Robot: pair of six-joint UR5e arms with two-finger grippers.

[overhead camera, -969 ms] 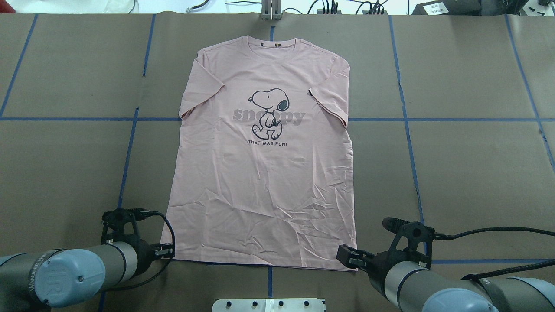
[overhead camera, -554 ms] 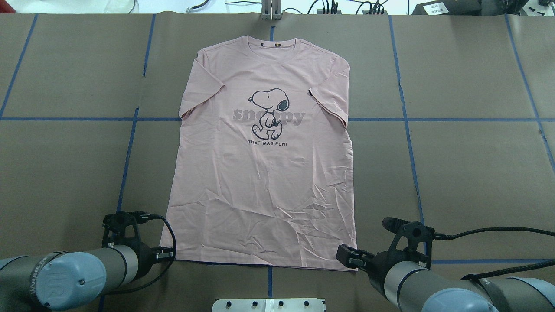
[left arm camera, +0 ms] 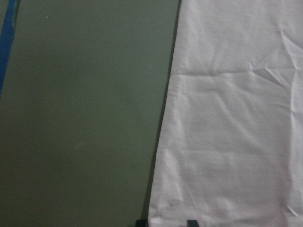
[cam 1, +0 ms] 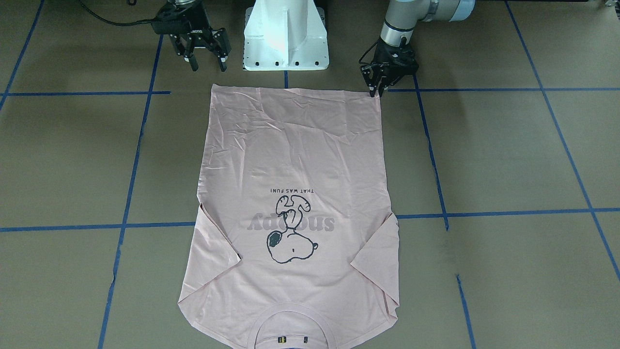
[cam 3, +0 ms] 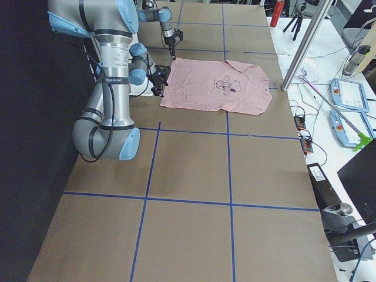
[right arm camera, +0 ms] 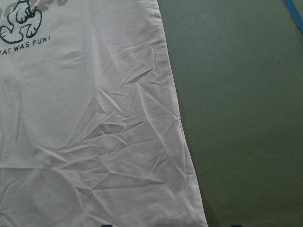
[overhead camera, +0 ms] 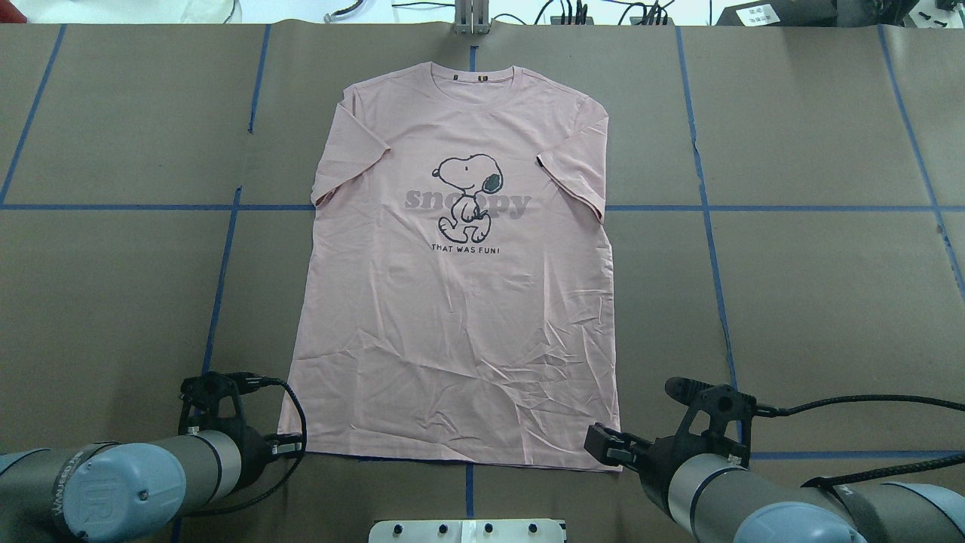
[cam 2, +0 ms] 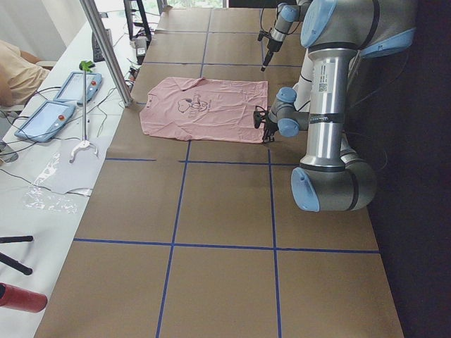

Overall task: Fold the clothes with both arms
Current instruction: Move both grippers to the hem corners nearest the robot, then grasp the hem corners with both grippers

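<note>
Across the table's [overhead camera: 814, 302] middle, the T-shirt [overhead camera: 460, 302] lies flat, print up. The left gripper [cam 1: 376, 91] straddles 1 hem corner, fingers narrowly apart. The right gripper [cam 1: 207, 62] hangs spread near the other.

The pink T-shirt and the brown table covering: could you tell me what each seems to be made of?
The T-shirt looks like soft, matte cotton-type knit: it lies limp, with fine creases near the hem. The table covering looks like matte brown paper or card, since sheet edges show; which, I cannot tell.
</note>
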